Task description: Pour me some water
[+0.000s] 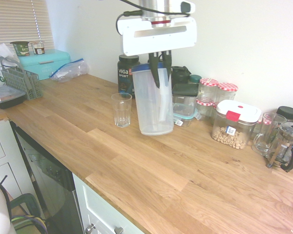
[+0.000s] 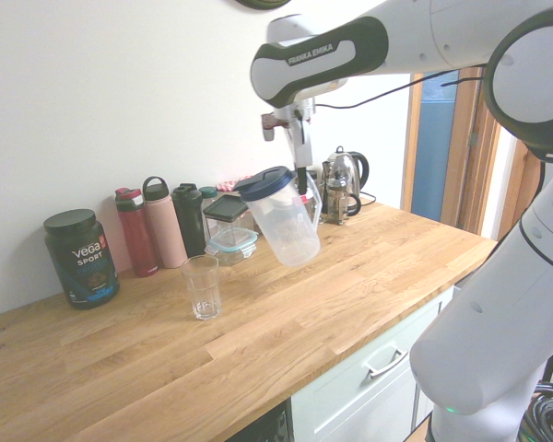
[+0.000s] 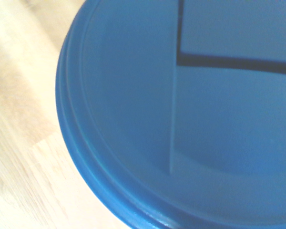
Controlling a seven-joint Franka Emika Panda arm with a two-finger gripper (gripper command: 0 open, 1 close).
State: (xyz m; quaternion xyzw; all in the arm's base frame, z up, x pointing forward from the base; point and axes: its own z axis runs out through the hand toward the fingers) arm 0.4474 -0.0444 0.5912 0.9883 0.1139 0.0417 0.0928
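There are one pitcher (image 1: 151,105), one tumbler (image 1: 121,111), one black tub (image 2: 81,260), one cafetière (image 1: 286,141), two small pots (image 1: 21,48).

— What does the white, smooth-shelled robot arm (image 2: 486,339) look like?
— Rounded segments, with dark grey-green bands at the joints and a tiny green light low down.
— Any lettering?
— "FRANKA EMIKA", pale on a dark band.
— And the two-finger gripper (image 1: 162,71)?
— A wide white housing with rounded corners, a red ring above it, black tapering fingers and a black cable.
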